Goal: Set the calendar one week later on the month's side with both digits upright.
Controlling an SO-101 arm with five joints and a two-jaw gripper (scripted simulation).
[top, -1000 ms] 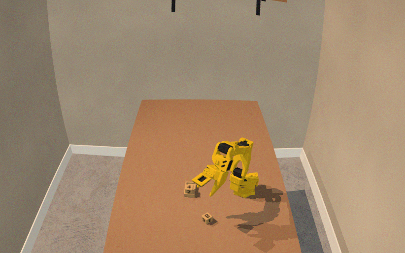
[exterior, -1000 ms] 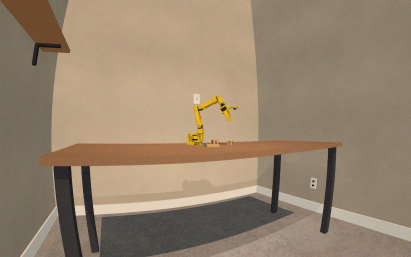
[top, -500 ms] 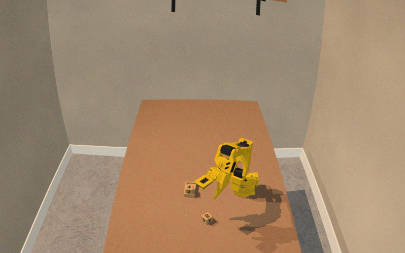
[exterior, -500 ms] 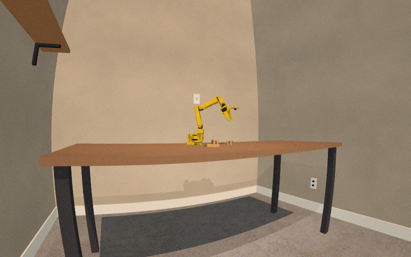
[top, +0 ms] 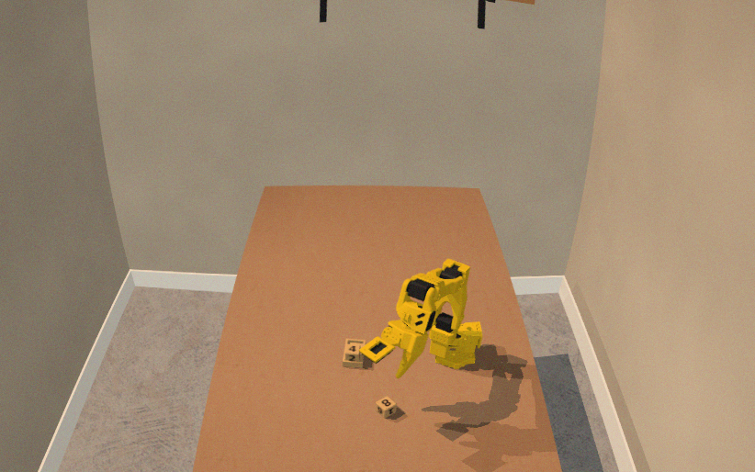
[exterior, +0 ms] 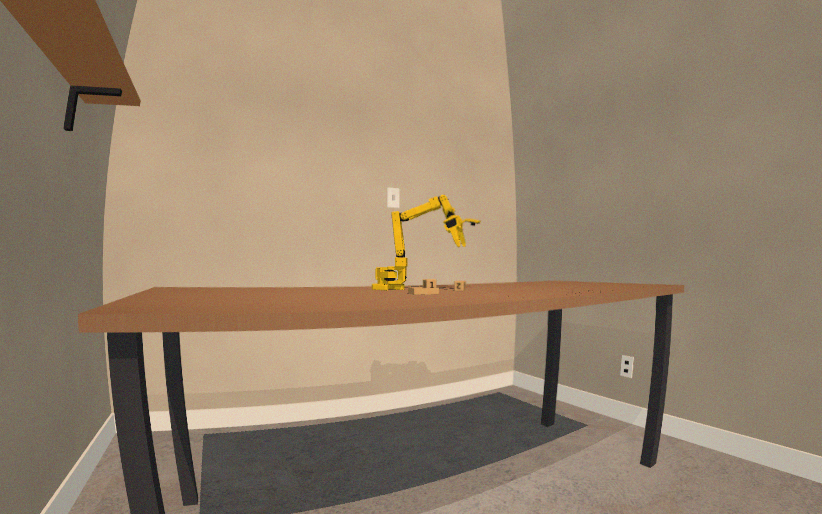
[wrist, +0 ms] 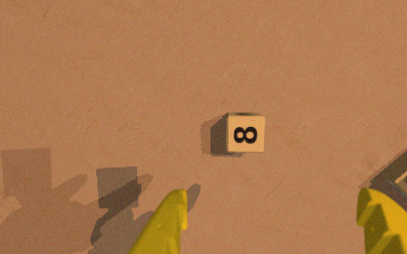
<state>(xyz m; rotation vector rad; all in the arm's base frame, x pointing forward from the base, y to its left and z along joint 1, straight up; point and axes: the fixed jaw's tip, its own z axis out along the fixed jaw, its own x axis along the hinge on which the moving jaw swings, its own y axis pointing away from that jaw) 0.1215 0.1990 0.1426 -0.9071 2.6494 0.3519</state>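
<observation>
Calendar tray [top: 353, 365] [exterior: 423, 291] [wrist: 399, 187] holds one cube [top: 353, 350] [exterior: 429, 284]; another [top: 386, 407] [exterior: 459, 285] [wrist: 245, 134] sits apart.

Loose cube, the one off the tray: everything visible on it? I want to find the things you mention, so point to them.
The loose cube [top: 386, 407] [exterior: 459, 286] [wrist: 245, 134] is pale, wood-like, with dark numerals: 8 on top, others on its sides, including a 1 in the top view. It sits flat on the table [top: 310, 421] [exterior: 242, 312] [wrist: 301, 60], apart from the tray [top: 353, 365] [exterior: 416, 291] [wrist: 392, 168]. The open tool [top: 379, 363] [exterior: 469, 234] [wrist: 272, 208] doesn't touch it.
</observation>
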